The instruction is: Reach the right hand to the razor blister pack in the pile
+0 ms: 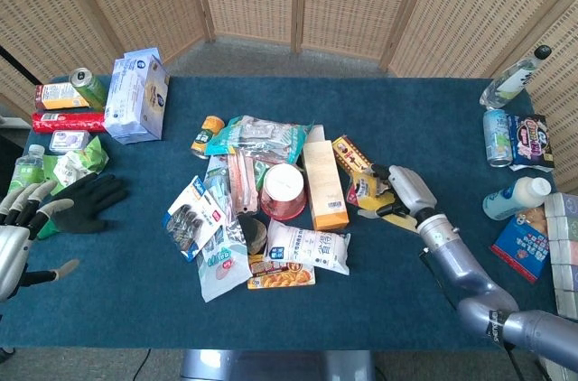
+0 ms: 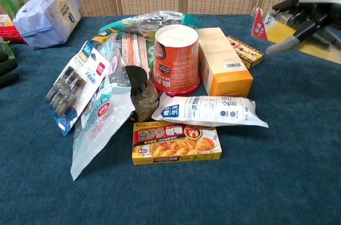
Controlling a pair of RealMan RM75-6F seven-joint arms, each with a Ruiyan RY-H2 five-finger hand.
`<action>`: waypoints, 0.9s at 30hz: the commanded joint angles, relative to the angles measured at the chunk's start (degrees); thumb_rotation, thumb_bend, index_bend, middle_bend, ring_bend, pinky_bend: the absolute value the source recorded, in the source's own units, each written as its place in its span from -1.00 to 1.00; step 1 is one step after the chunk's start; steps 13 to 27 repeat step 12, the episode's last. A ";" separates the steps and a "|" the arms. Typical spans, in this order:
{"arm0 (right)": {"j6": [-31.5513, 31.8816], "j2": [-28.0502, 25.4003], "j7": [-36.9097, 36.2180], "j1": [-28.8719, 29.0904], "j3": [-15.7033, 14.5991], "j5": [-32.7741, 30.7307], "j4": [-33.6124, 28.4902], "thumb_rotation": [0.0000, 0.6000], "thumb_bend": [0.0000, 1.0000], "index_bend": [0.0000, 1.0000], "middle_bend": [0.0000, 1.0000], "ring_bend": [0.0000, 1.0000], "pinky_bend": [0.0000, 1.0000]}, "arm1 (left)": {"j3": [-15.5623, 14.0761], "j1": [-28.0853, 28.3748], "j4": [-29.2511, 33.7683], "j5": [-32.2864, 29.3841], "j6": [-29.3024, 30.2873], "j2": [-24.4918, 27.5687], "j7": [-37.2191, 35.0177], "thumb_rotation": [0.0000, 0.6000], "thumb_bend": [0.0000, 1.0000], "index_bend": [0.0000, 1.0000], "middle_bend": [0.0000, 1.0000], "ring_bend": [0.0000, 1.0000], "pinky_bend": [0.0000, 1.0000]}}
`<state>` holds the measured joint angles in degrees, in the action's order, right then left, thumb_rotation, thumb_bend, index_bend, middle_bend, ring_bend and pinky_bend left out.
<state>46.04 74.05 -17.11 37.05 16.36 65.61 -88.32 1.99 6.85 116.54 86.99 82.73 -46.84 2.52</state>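
Observation:
The razor blister pack, a blue and white card with dark razors, leans on the left side of the pile. My right hand is off the pile's right side, far from the pack. It holds a yellow and red packet raised above the table. My left hand rests at the lower left edge with fingers spread and nothing in it.
A red cup, an orange box, a white pouch and a curry box lie between my right hand and the pack. A black glove lies far left. Bottles and cans line the right edge.

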 commanded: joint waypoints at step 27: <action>2.27 -13.87 9.94 3.68 7.93 -11.00 -11.87 1.00 -0.77 -0.21 0.40 0.16 0.01 | -0.08 0.33 -1.39 1.62 -0.19 0.38 -3.67 1.00 -1.00 -0.53 -1.00 -1.00 -1.00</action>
